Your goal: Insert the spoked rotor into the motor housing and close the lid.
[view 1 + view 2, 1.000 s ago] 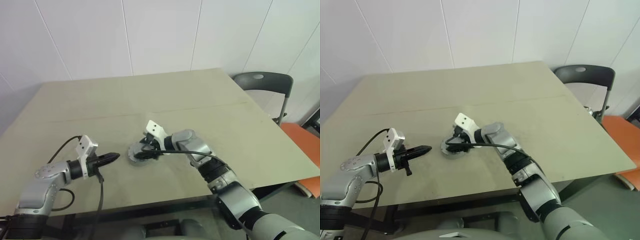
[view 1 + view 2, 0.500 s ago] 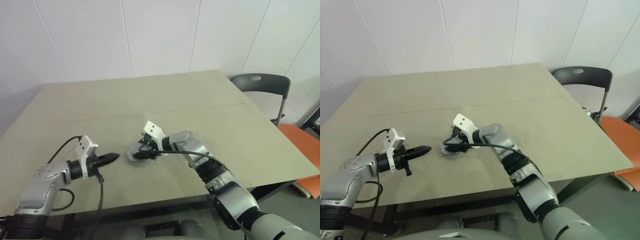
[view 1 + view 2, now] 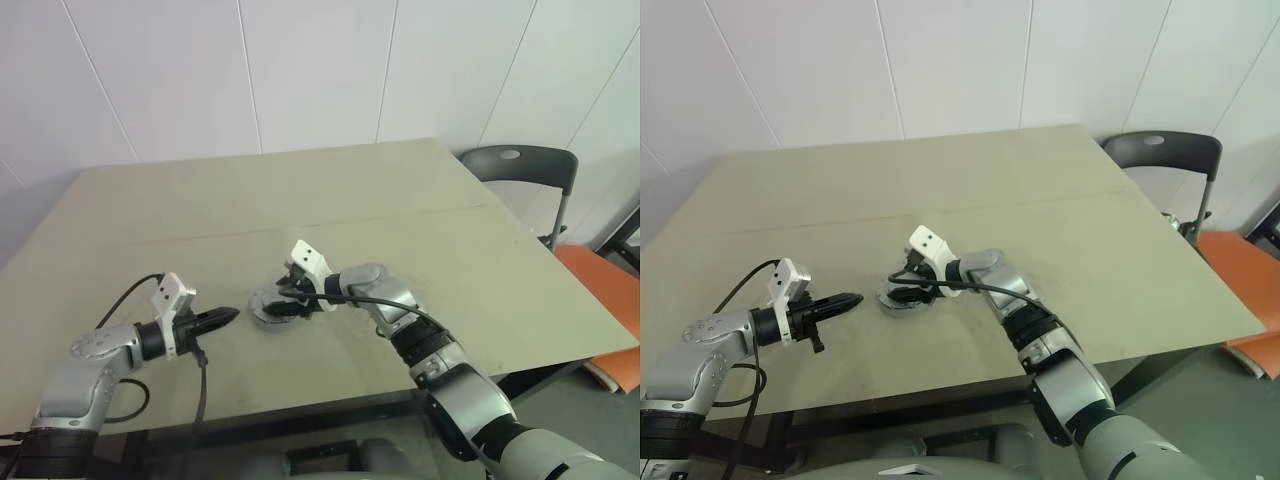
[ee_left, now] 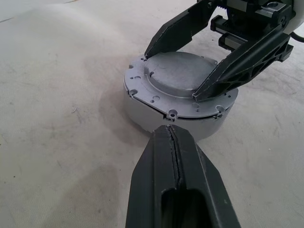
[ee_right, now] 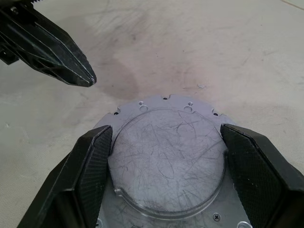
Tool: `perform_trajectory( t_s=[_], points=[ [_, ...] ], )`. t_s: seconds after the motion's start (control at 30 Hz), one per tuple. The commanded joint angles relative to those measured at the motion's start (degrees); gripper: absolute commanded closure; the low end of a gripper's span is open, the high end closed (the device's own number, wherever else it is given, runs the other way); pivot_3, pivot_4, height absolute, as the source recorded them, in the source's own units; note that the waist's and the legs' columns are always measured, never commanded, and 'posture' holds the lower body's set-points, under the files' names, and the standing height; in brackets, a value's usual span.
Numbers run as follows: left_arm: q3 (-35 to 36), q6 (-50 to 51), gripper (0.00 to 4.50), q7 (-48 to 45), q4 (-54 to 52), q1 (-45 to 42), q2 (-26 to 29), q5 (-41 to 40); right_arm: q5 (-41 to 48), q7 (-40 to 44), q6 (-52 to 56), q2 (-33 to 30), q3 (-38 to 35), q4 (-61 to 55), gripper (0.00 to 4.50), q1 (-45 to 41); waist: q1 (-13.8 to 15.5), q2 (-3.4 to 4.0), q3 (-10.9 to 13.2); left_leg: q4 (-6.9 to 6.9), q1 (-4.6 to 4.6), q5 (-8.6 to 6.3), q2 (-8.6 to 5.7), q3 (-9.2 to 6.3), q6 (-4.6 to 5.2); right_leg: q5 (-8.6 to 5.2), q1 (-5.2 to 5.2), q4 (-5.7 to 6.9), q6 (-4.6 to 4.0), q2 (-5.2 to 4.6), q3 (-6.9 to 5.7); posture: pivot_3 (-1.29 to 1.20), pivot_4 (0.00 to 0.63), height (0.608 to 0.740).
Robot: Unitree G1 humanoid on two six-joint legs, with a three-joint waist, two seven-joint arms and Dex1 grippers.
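Head views:
- Table: pale beige, with a dark grey chair past its far right corner.
- Motor housing: round and silver, sits on the table near the front middle.
- Right gripper: reaches in from the right, its fingers around the top of the housing.
- Left gripper: just left of the housing, apart from it, fingers clenched to a point with nothing between them.

Left wrist view:
- Left fingers: pressed together, tip just short of the housing's wall.
- Lid: flat grey disc, lies on top of the housing.
- Right fingers: spread, one on each side of the lid's raised centre.

Right wrist view:
- Lid: scratched round face, not fully seated.
- Right fingers: flank its raised centre, their pads at its edge.
- Left gripper: dark tip beside the housing.
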Motion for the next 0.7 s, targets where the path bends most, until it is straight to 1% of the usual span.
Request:
perform_trajectory(
  t_s=[0.03, 0.13, 0.2, 0.27, 0.37, 0.47, 0.57, 0.7],
  points=[
    [-0.1, -1.0, 4.50, -0.1, -0.9, -0.8, 0.1, 0.1, -1.8, -0.6, 1.3, -0.7, 1.7, 2.8, 1.21, 1.4, 0.0, 0.00, 0.0, 0.00, -0.05, 0.00, 0.00, 0.00, 0.00, 0.01, -0.02, 0.00, -0.01, 0.00, 0.00, 0.00, 0.000, 0.740],
    [0.0, -0.3, 4.50, 0.2, -1.7, -0.9, 0.2, -0.1, -3.4, -1.4, 0.2, -1.1, 3.4, 3.2, 1.21, 1.5, 0.0, 0.02, 0.0, 0.00, -0.06, 0.00, 0.00, 0.00, 0.00, 0.00, -0.04, 0.03, -0.01, 0.00, 0.00, 0.00, 0.000, 0.740],
    [0.0, 0.0, 4.50, 0.3, -2.0, -0.8, 0.3, -0.2, -2.6, -2.0, 1.0, -0.3, 2.5, 2.8, 1.21, 1.4, 0.0, 0.03, 0.0, 0.01, 0.03, 0.00, 0.01, -0.01, -0.01, -0.02, -0.01, 0.03, -0.02, 0.00, 0.00, 0.00, 0.000, 0.740],
    [0.0, 0.3, 4.50, 0.5, -2.4, -0.8, 0.4, -0.3, 0.8, -2.4, 3.7, 1.4, -0.8, 1.8, 1.21, 0.7, -0.1, 0.02, 0.0, 0.01, 0.13, -0.01, 0.01, -0.01, -0.01, -0.04, 0.01, 0.03, -0.02, 0.00, 0.01, 0.00, 0.000, 0.740],
    [0.0, 0.6, 4.50, 0.6, -2.7, -0.8, 0.4, -0.3, 3.4, -1.4, 5.8, 2.2, -3.1, 0.7, 1.21, 0.3, -0.1, -0.04, 0.1, 0.02, 0.11, -0.01, 0.01, -0.01, -0.01, -0.05, 0.01, 0.03, -0.02, 0.00, 0.01, 0.00, 0.000, 0.740],
    [-0.1, 0.9, 4.50, 0.7, -2.9, -0.9, 0.5, -0.2, 4.4, 0.9, 6.6, 1.3, -2.9, -0.5, 1.21, 0.7, -0.1, -0.09, 0.1, 0.01, -0.20, 0.00, 0.01, -0.01, 0.00, 0.01, -0.14, 0.03, 0.01, 0.01, 0.00, 0.00, 0.000, 0.740],
    [-0.2, 0.8, 4.50, 0.7, -2.6, -1.1, 0.5, 0.0, 6.9, 3.5, 6.8, 0.5, -3.9, -3.7, 1.21, 1.3, -0.1, -0.20, 0.0, 0.02, -0.72, 0.00, -0.01, 0.00, 0.00, 0.25, -0.65, 0.02, -0.05, 0.00, 0.00, 0.00, 0.000, 0.740],
    [-0.4, 0.5, 4.50, 0.7, -2.1, -1.2, 0.5, 0.2, 6.6, 4.9, 4.0, -1.1, -2.8, -6.8, 1.21, 2.1, 0.0, -0.14, 0.1, -0.07, -0.96, 0.00, -0.05, 0.00, -0.01, 0.26, -0.93, 0.02, -0.06, -0.06, 0.02, 0.00, 0.000, 0.740]
  ],
)
